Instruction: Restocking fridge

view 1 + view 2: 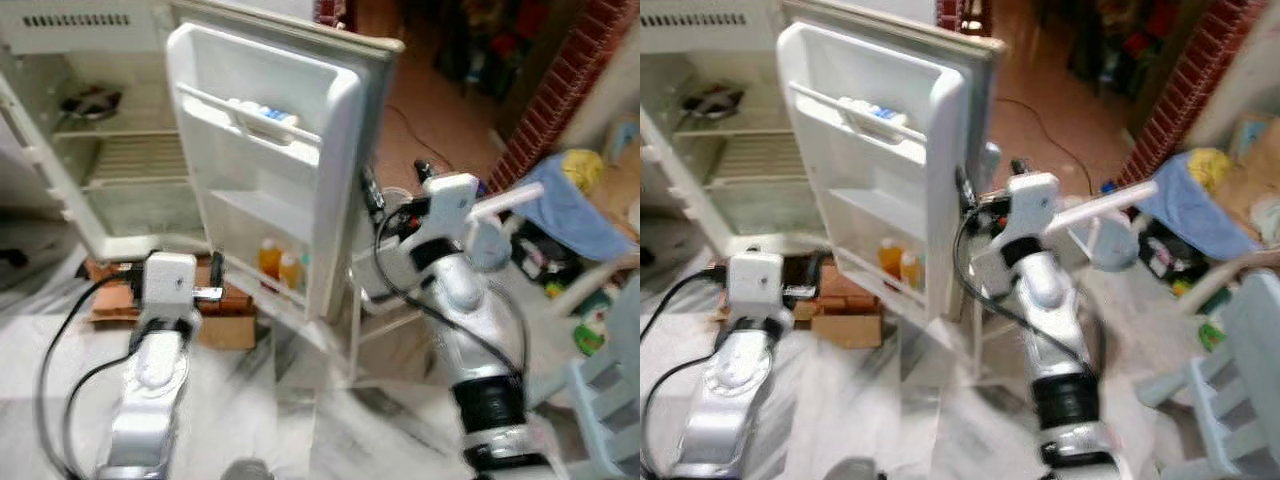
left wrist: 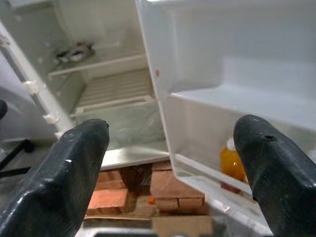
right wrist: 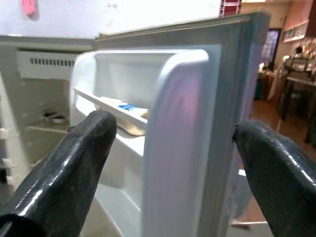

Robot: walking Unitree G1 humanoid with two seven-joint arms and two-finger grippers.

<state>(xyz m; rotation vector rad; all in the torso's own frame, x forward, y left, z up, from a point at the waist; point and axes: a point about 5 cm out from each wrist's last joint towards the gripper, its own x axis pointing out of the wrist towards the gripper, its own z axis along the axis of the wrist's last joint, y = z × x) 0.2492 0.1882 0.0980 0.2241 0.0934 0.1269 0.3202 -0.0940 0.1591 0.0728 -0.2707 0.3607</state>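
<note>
I have the fridge (image 1: pixel 120 150) standing open in front of me, its door (image 1: pixel 270 160) swung out toward my right arm. My right tool (image 3: pixel 168 163) is spread wide with nothing in it, and the wrist camera shows the door's free edge sitting between the two fingers without either one touching it, so I judge I am lined up either to move the door or just to steady my approach. My left tool (image 2: pixel 168 163) is also spread wide and empty, held low in front of the cabinet near the hinge side of the door, pointing at the lower door shelf. As for stock, the door's bottom shelf holds two orange bottles (image 1: pixel 280 265) near its outer end, and the upper door rack carries a white bottle with a blue label (image 1: pixel 268 115), lying on its side. Inside the cabinet the top shelf has one dark item (image 1: pixel 90 100) I cannot identify through the blur; the wire shelf and the floor of the cabinet below it look bare. A cardboard box (image 1: pixel 225 325) sits on the floor by the bricks under the fridge. I read the job as early: most shelves unfilled, and neither tool carrying anything to load.
</note>
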